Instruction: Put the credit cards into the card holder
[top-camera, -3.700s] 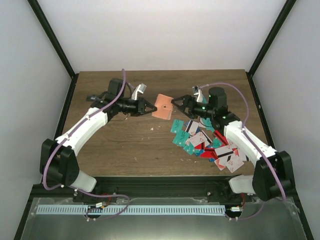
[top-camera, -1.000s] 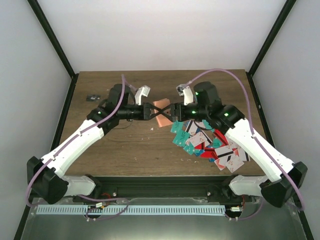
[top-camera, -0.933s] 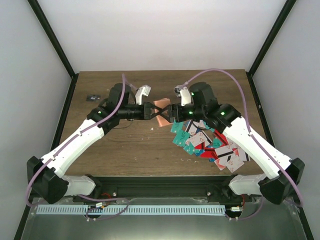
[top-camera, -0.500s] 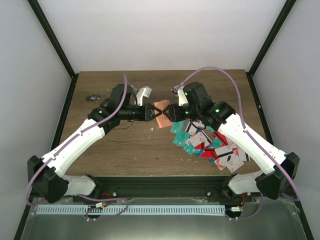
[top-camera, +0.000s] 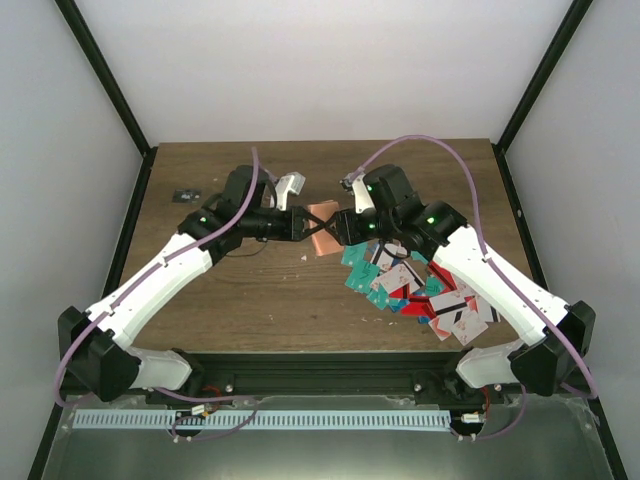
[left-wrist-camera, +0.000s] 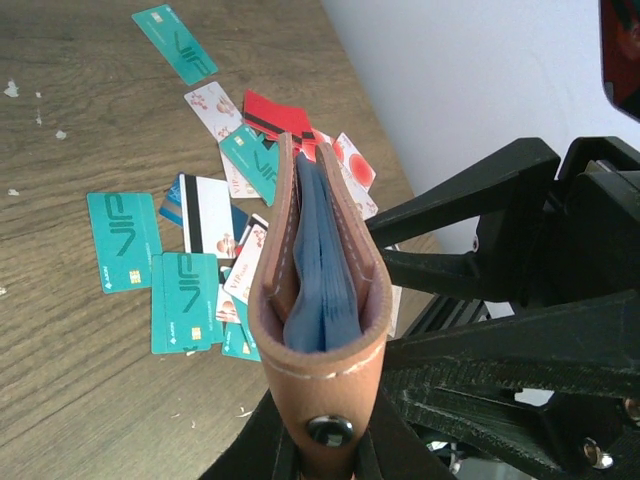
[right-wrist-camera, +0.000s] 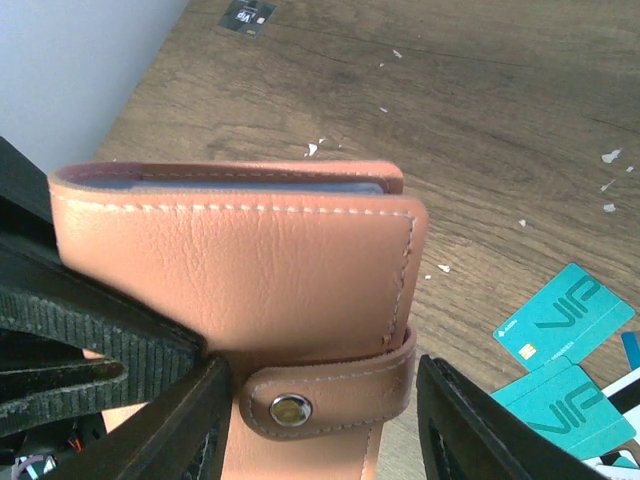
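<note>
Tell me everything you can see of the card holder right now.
The card holder is a small salmon-pink wallet, leather-like with pale stitching. It is folded around blue-grey inner pockets, with its covers slightly parted. A strap with a metal snap wraps one end and looks fastened. The holder is held on edge above the table, between the two arms. The left tool is shut on its strap end. The right tool's jaws flank the strap, but I cannot tell whether they are pinching it.

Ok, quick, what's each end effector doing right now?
Left end effector: closed, holding the salmon-pink leather card holder by one end.
Right end effector: part open at the same holder, fingers either side of its snap strap.
</note>
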